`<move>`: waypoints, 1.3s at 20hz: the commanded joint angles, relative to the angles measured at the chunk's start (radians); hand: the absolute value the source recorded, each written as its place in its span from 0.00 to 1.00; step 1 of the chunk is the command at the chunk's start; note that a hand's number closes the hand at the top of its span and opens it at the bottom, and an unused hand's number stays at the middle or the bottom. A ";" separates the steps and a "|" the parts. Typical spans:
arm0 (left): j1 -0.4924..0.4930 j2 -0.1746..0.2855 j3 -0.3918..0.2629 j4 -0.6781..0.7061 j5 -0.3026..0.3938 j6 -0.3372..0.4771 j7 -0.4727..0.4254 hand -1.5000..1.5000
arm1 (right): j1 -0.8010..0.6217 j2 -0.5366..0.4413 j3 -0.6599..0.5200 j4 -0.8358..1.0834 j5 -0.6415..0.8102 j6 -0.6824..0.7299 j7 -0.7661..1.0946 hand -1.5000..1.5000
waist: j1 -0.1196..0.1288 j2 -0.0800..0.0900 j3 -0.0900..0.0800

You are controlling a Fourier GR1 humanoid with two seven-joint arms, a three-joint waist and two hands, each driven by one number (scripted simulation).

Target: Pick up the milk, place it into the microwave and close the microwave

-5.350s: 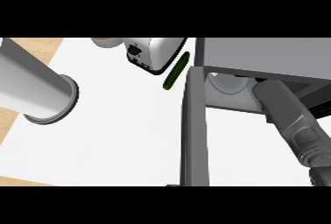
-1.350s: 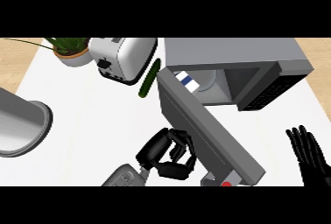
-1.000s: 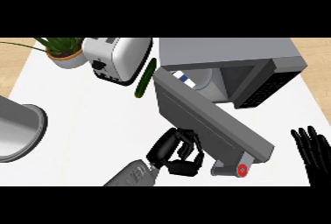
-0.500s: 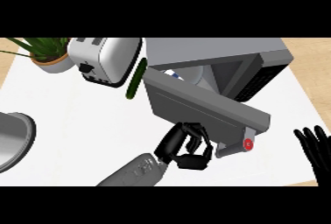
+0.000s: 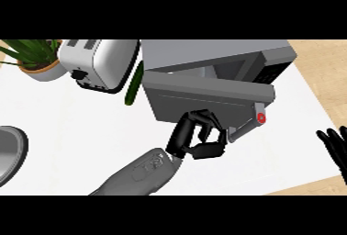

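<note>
The left robot hand (image 5: pixel 198 137) is clenched and holds nothing. Its curled fingers are set against the door (image 5: pixel 203 98) of the microwave (image 5: pixel 217 53), likely so the knuckles can push the door home, since it stands nearly closed. The milk is hidden; I judge it sits inside the microwave, behind the door. The right robot hand (image 5: pixel 335 149) rests open, right of the microwave.

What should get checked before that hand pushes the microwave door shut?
1. Is the milk in the microwave: cannot tell, the door hides the inside.
2. Is the door closed: not ok, ajar at its right end.
3. Is the left hand on the door: ok, curled fingers against its front.
4. Is the right hand out of the way: ok, open at the right edge.
5. Is the green vegetable clear: ok, lies left of the microwave.
</note>
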 commanded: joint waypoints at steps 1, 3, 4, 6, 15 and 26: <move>-0.078 0.000 0.012 0.014 0.071 0.081 0.009 1.00 | -0.049 -0.029 -0.024 -0.027 -0.031 -0.003 0.031 0.00 | -0.024 0.004 0.001; -0.103 0.000 0.015 0.021 0.107 0.108 0.018 0.00 | -0.057 -0.036 -0.035 -0.022 -0.054 -0.003 0.044 0.00 | -0.036 0.007 0.001; -0.109 0.000 0.022 0.034 0.121 0.112 0.012 0.00 | -0.062 -0.059 -0.060 -0.007 -0.072 0.014 0.036 0.00 | -0.041 0.010 0.003; -0.140 0.000 0.015 0.061 0.144 0.145 0.041 0.00 | -0.089 -0.081 -0.069 -0.031 -0.027 -0.005 0.044 0.00 | -0.053 0.012 0.002; -0.179 0.000 0.085 0.074 0.255 0.214 -0.008 0.00 | -0.216 -0.219 -0.215 -0.071 0.139 -0.077 0.008 1.00 | -0.073 0.030 0.000; -0.209 0.000 0.074 0.097 0.347 0.216 -0.069 0.00 | -0.304 -0.252 -0.224 -0.015 0.166 -0.101 0.019 1.00 | -0.060 0.051 0.003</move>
